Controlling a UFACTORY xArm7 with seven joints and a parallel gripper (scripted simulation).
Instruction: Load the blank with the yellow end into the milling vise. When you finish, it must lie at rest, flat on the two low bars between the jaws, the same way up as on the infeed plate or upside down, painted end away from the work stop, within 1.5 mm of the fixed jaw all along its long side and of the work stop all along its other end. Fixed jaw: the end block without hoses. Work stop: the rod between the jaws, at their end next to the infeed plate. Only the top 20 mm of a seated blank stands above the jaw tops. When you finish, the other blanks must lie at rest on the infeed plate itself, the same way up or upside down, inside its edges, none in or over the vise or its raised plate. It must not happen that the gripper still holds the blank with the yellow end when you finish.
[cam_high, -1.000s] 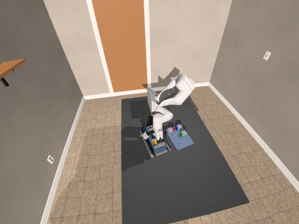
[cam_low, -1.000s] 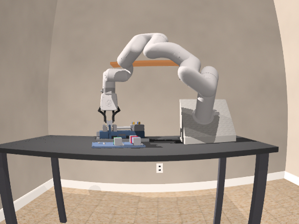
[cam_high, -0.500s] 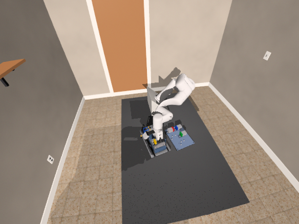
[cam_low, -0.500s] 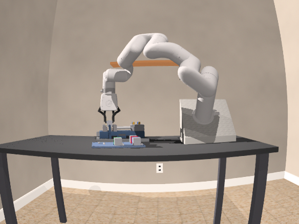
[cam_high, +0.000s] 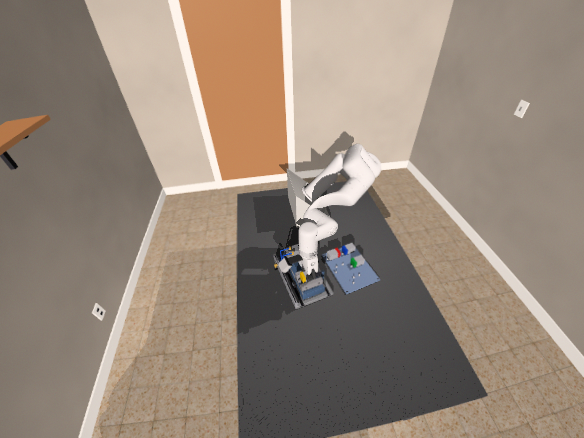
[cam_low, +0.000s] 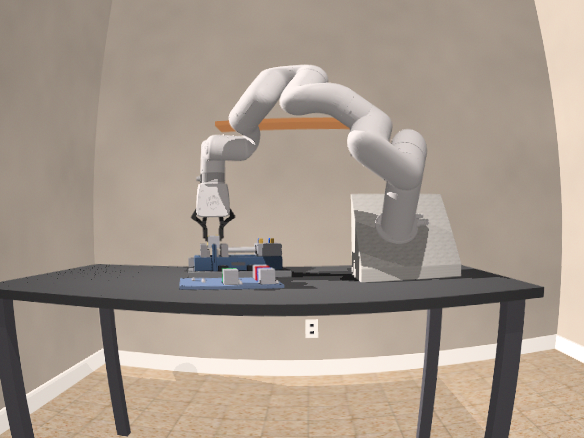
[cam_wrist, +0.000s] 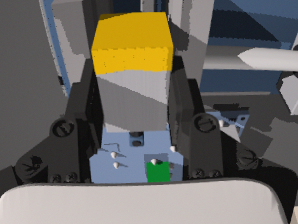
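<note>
Four blanks: yellow-ended (cam_wrist: 132, 63), red-ended (cam_high: 337, 251), blue-ended (cam_high: 345, 250), green-ended (cam_high: 354, 262); one vise (cam_high: 309, 290), apparently.

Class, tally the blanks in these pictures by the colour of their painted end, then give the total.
yellow-end blank: 1, held in the gripper
red-end blank: 1
blue-end blank: 1
green-end blank: 1
Total: 4

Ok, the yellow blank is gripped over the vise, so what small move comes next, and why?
Probably ease straight down a little. The gripper is shut on the yellow-ended blank, which sits between the vise jaws; whether it rests on the low bars is hidden, so don't release yet.
</note>
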